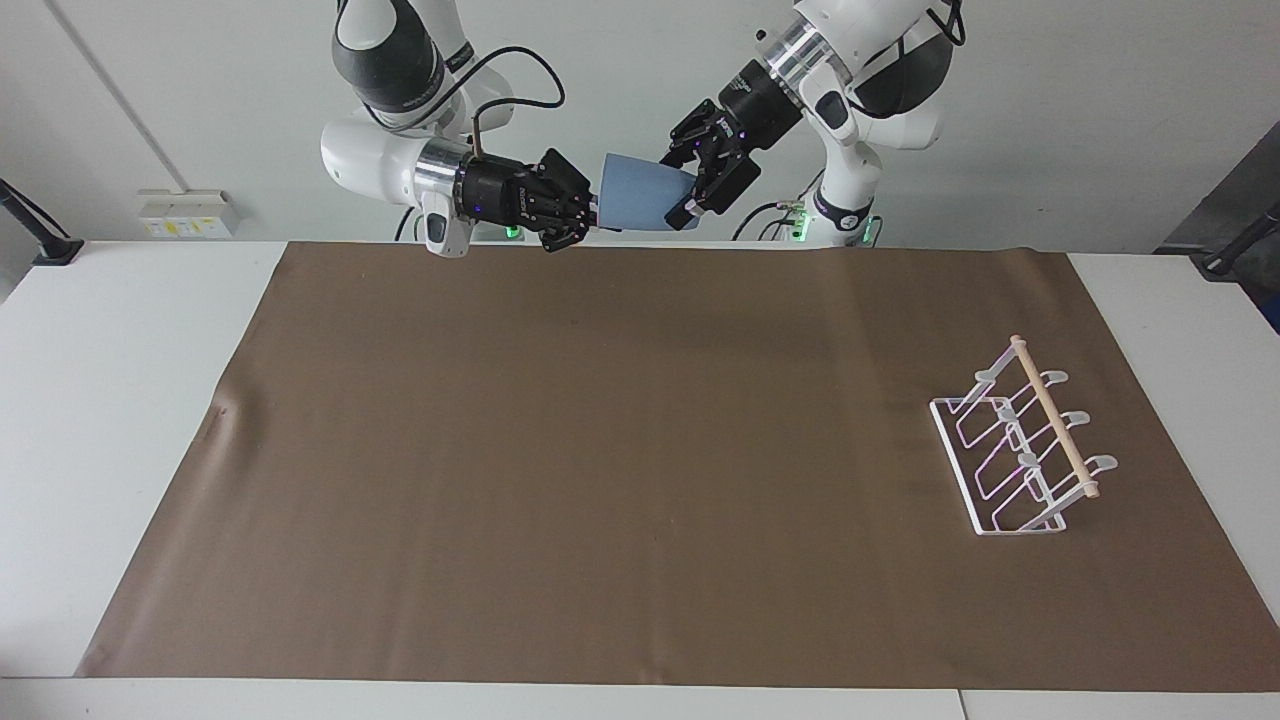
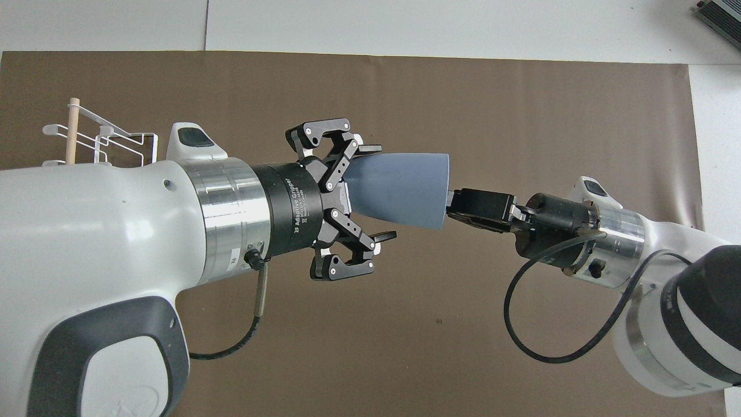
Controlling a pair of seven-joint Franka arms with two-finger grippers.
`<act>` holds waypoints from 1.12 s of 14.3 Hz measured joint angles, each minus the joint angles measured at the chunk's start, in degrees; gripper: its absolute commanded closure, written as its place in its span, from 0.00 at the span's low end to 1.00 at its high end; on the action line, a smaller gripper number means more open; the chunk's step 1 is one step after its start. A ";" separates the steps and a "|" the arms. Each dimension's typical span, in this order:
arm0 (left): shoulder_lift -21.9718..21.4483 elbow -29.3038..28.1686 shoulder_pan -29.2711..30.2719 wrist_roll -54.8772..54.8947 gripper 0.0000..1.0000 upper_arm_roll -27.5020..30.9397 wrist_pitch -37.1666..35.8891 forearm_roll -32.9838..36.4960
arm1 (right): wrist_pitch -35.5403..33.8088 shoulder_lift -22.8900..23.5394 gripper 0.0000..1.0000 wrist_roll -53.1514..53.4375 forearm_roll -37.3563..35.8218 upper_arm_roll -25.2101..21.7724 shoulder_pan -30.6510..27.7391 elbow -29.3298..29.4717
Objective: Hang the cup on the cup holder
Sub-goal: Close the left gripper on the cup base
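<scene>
The light-blue cup (image 1: 640, 195) hangs on its side in the air over the middle of the mat, between both grippers. My right gripper (image 1: 596, 210) is shut on the cup's wide rim and holds it; it also shows in the overhead view (image 2: 450, 204). My left gripper (image 1: 686, 188) is open, its fingers (image 2: 383, 236) spread around the cup's narrow base (image 2: 399, 188). The white wire cup holder (image 1: 1020, 440) with its wooden dowel stands on the mat toward the left arm's end. In the overhead view the cup holder (image 2: 98, 136) is partly hidden by my left arm.
A brown mat (image 1: 600, 450) covers most of the white table (image 1: 110, 400). Nothing else lies on the mat besides the holder. A cable (image 2: 521, 341) loops off my right wrist.
</scene>
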 measured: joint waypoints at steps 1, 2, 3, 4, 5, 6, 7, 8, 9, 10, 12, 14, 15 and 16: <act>-0.02 0.00 0.00 0.00 0.00 -0.31 0.53 -0.05 | 0.00 -0.02 1.00 0.00 0.00 0.00 0.00 -0.01; -0.04 0.00 -0.01 0.00 0.00 -0.54 0.93 -0.07 | 0.00 -0.05 1.00 0.00 0.00 0.00 0.00 -0.04; -0.04 0.00 0.00 0.00 0.00 -0.65 1.15 -0.09 | 0.00 -0.06 1.00 0.00 0.00 0.00 0.00 -0.06; -0.04 -0.01 -0.01 0.00 0.13 -0.70 1.28 -0.10 | 0.00 -0.09 1.00 0.00 0.00 0.00 0.00 -0.06; -0.04 -0.01 -0.01 -0.06 0.35 -0.71 1.41 -0.12 | 0.00 -0.11 1.00 0.00 0.01 0.00 0.00 -0.07; -0.04 -0.02 0.01 -0.44 0.60 -0.67 1.99 -0.12 | 0.01 -0.13 1.00 0.00 0.01 0.00 0.00 -0.14; -0.10 -0.08 0.01 -0.78 0.75 -0.68 2.17 -0.12 | 0.04 -0.15 1.00 0.00 0.01 -0.09 -0.02 -0.15; -0.16 -0.23 -0.01 -1.44 0.92 -0.80 2.64 -0.12 | 0.04 -0.16 1.00 0.00 0.01 -0.16 -0.03 -0.12; -0.22 -0.42 -0.02 -1.85 1.00 -0.98 3.24 -0.12 | 0.04 -0.17 1.00 0.00 0.02 -0.28 -0.03 -0.10; -0.26 -0.59 -0.04 -2.09 1.00 -1.11 3.71 -0.12 | 0.04 -0.17 1.00 0.00 0.04 -0.36 -0.03 -0.10; -0.36 -0.74 -0.05 -2.31 1.00 -1.21 4.15 -0.12 | 0.05 -0.17 0.57 0.00 0.25 -0.40 -0.03 -0.10; -0.38 -0.78 -0.05 -4.25 1.00 -1.24 5.71 -0.13 | 0.13 -0.19 0.42 0.00 0.91 -0.35 0.00 -0.11; -0.38 -0.79 -0.05 -4.72 1.00 -1.25 6.13 -0.13 | 0.14 -0.22 0.31 0.00 0.95 -0.30 0.01 -0.11; -0.38 -0.80 -0.05 -4.96 1.00 -1.24 6.28 -0.13 | 0.14 -0.23 0.31 0.00 0.96 -0.28 0.01 -0.11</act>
